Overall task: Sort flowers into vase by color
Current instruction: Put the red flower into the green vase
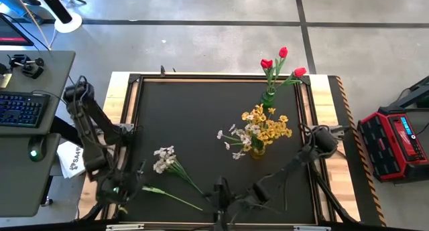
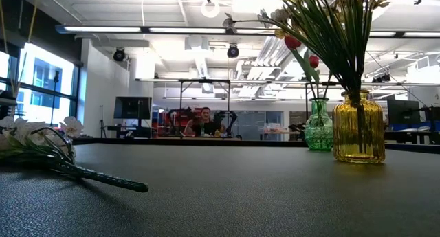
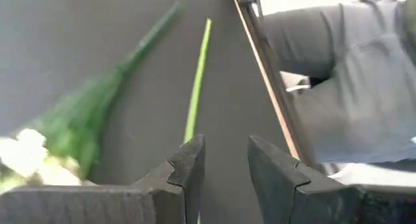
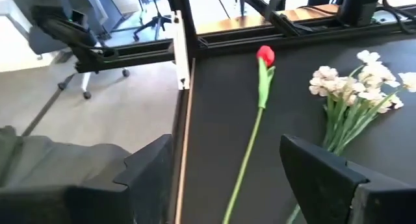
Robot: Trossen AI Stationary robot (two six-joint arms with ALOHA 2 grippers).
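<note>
Three red tulips stand in the green vase (image 1: 268, 97) at the far right. The yellow vase (image 1: 258, 150) holds yellow blossoms and a few white ones. A white spray (image 1: 164, 161) lies flat on the black mat (image 1: 201, 117), as the low view also shows (image 2: 41, 151). Beside it lies a red tulip (image 4: 265, 55); its pale stem (image 1: 171, 196) runs toward the near edge. My left gripper (image 3: 224, 165) hovers open over the tulip's bud end, and its left finger hides the stem's near part. My right gripper (image 4: 227, 185) is open wide above the stem's other end.
A wooden rim (image 1: 322, 191) frames the mat. A desk with a keyboard (image 1: 20, 110) stands left of the table and a red case (image 1: 395, 140) right of it. Someone in grey clothing (image 3: 351, 87) is just beyond the near-left edge. Another person (image 2: 205, 123) sits far back in the room.
</note>
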